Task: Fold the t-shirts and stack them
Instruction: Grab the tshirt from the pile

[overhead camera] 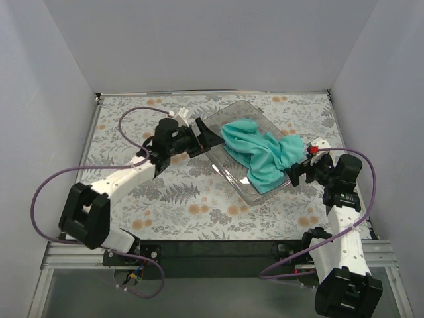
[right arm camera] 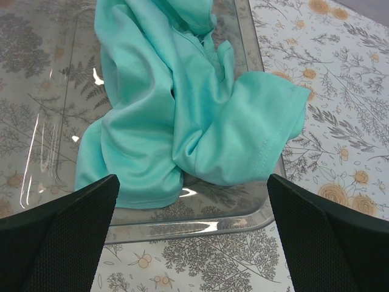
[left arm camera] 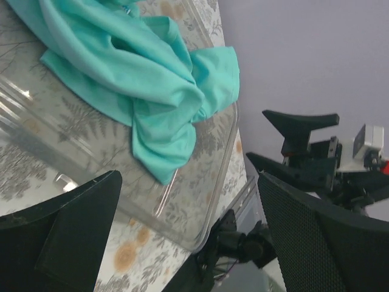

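A crumpled teal t-shirt [overhead camera: 260, 156] lies in a clear plastic tray [overhead camera: 233, 180] in the middle of the table. One sleeve hangs over the tray's right rim. My left gripper [overhead camera: 209, 136] is open and empty at the tray's left edge. My right gripper [overhead camera: 292, 175] is open and empty just outside the tray's right edge, close to the sleeve. In the left wrist view the t-shirt [left arm camera: 152, 79] lies beyond the open gripper [left arm camera: 188, 179]. In the right wrist view the t-shirt [right arm camera: 176, 109] lies just beyond the open gripper [right arm camera: 191, 182], with the tray rim [right arm camera: 200, 220] between the fingers.
The table has a floral-patterned cover [overhead camera: 179, 199]. White walls close in the left, back and right sides. The left arm's purple cable [overhead camera: 132, 116] loops over the table's left part. The right arm [left arm camera: 316, 152] shows across the tray in the left wrist view.
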{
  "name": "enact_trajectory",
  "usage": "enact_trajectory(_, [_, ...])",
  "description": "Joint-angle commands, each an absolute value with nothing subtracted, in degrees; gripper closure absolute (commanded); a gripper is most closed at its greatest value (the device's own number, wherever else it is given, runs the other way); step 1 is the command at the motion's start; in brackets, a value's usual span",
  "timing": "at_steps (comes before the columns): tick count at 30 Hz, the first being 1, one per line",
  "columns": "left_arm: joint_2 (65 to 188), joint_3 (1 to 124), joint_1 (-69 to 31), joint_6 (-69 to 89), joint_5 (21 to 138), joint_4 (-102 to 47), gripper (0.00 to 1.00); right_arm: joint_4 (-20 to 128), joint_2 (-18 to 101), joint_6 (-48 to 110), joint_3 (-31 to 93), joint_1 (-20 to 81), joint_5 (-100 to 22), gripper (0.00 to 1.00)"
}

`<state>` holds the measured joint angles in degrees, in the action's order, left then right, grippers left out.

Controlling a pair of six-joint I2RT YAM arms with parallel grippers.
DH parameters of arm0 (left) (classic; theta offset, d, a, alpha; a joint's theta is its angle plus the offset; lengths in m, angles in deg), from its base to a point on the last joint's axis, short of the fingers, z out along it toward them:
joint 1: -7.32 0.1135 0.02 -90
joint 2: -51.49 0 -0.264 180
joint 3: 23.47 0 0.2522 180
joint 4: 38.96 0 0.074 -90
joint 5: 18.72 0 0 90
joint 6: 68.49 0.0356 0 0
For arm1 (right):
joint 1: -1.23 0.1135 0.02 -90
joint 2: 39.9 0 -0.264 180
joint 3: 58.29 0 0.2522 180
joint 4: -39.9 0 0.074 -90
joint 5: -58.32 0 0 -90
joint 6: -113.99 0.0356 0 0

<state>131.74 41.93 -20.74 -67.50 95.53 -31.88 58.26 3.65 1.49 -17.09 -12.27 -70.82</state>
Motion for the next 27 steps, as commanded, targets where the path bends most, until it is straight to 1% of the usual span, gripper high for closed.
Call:
enact_trajectory(1, [139.3, 51.1, -25.8, -73.1, 86.9, -28.7, 0.12, 57.7, 2.9, 2.8, -14.4, -12.6, -68.1, 0.02])
enact_trajectory(2, [141.9, 53.9, -28.3, -73.6, 83.5, -27.5, 0.16, 57.6, 3.0, 3.0, -14.2, -12.6, -67.6, 0.02])
enact_trajectory(3, [146.8, 56.5, -29.3, -74.4, 81.8, -23.1, 0.19, 57.4, 3.1, 3.2, -14.1, -12.6, -67.1, 0.02])
enact_trajectory(4, [149.8, 62.1, -30.1, -76.6, 80.8, -20.9, 0.26, 57.5, 3.2, 3.5, -14.1, -12.6, -66.2, 0.02])
enact_trajectory(5, [152.5, 64.8, -31.3, -77.3, 81.0, -19.0, 0.45, 57.5, 3.3, 3.9, -14.0, -12.6, -65.9, 0.02])
enact_trajectory(6, [158.3, 67.6, -31.9, -78.1, 81.2, -15.0, 0.51, 57.5, 3.3, 3.9, -14.0, -12.6, -65.7, 0.02])
enact_trajectory(7, [160.9, 71.1, -32.2, -78.9, 80.9, -12.4, 0.53, 57.4, 3.3, 3.9, -14.0, -12.6, -65.7, 0.02])
enact_trajectory(8, [163.2, 76.4, -33.3, -79.6, 80.4, -9.8, 0.53, 57.4, 3.3, 4.0, -13.9, -12.6, -65.8, 0.02])
enact_trajectory(9, [166.9, 78.7, -33.9, -79.8, 78.3, -6.8, 0.51, 57.4, 3.3, 4.1, -14.0, -12.7, -65.7, 0.02])
enact_trajectory(13, [171.3, 83.3, -35.5, -81.3, 73.5, -3.9, 0.45, 57.3, 2.9, 4.2, -14.0, -12.7, -65.3, 0.02])
enact_trajectory(15, [172.3, 85.0, -35.8, -81.6, 72.3, -2.9, 0.43, 57.2, 2.8, 4.3, -14.0, -12.7, -65.4, 0.02])
enact_trajectory(18, [175.4, 87.8, -35.9, -81.8, 72.0, -1.8, 0.42, 57.1, 3.0, 4.4, -13.9, -12.7, -65.5, 0.02])
enact_trajectory(20, [177.6, 89.1, -36.0, -81.8, 69.4, -1.5, 0.43, 57.2, 3.2, 4.4, -13.9, -12.7, -65.4, 0.02])
enact_trajectory(22, [178.7, 90.8, -36.0, -81.7, 68.9, -1.4, 0.46, 57.2, 3.2, 4.4, -13.9, -12.7, -65.4, 0.02])
enact_trajectory(23, [179.4, 91.5, -36.1, -81.7, 68.5, -1.5, 0.56, 57.2, 3.2, 4.4, -14.0, -12.7, -65.4, 0.02])
enact_trajectory(25, [179.6, 93.0, -36.2, -80.3, 67.8, -1.6, 0.69, 57.2, 3.2, 4.3, -14.0, -12.7, -65.4, 0.02])
enact_trajectory(26, [179.4, 93.2, -36.3, -79.5, 67.2, -1.7, 0.86, 57.2, 3.2, 4.3, -14.0, -12.7, -65.5, 0.02])
enact_trajectory(27, [178.3, 93.4, -36.4, -78.3, 67.2, -3.1, 0.93, 57.2, 3.2, 4.3, -14.0, -12.7, -65.5, 0.01])
